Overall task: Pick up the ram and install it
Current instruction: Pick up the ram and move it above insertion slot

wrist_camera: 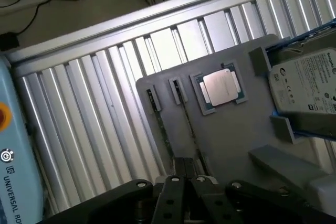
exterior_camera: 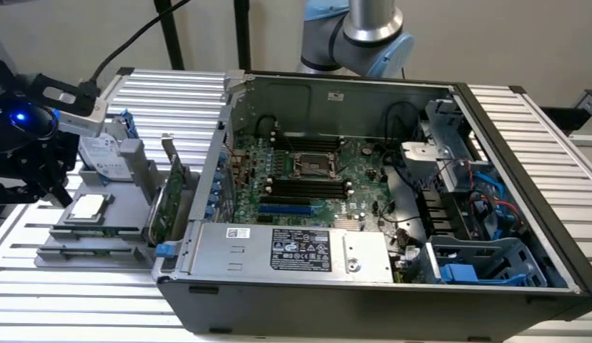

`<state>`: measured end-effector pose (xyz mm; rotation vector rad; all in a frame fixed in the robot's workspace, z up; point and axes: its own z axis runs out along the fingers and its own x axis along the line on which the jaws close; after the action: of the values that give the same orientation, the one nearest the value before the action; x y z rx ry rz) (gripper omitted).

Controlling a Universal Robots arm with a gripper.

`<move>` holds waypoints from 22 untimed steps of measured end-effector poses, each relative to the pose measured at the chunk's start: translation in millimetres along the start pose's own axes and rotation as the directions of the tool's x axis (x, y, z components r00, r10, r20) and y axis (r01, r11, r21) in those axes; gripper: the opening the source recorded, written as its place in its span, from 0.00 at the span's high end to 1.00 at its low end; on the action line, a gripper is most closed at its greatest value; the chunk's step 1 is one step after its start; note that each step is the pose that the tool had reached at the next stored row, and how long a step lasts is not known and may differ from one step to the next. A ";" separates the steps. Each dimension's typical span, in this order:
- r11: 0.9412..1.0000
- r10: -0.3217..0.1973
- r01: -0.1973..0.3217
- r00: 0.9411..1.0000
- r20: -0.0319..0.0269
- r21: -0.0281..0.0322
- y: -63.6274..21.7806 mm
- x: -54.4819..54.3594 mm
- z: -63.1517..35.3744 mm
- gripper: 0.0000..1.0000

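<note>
My hand [wrist_camera: 186, 179] hovers over the ram [wrist_camera: 186, 124], at nine o'clock from the computer case [exterior_camera: 372, 314]. It is closed. A blue panel [wrist_camera: 16, 182] reads "UNIVERSAL RO".

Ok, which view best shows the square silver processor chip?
The wrist view: the square silver processor chip on the grey tray faces the camera. The exterior view shows it obliquely, at that view's left.

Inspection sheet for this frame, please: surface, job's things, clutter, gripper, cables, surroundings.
Surface: slatted aluminium table.
Job's things: ram standing on edge in the grey tray; open computer case, motherboard slots bare.
Clutter: processor, hard drive and expansion card on the tray.
Grippers: gripper over the tray, nearest the ram.
Cables: black cable to the wrist; blue cables inside the case.
Surroundings: plain wall.
</note>
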<state>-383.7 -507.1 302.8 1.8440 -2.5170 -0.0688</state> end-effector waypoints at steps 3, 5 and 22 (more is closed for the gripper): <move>0.999 -0.054 0.054 0.999 -0.002 0.000 -0.2 0.0 3.7 1.00; 0.996 -0.091 0.091 0.996 -0.004 -0.001 -0.3 0.1 6.2 1.00; 0.932 -0.364 0.364 0.931 -0.016 -0.007 -1.6 0.6 32.8 1.00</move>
<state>-383.7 -507.4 269.9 2.2731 -2.1269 -0.0621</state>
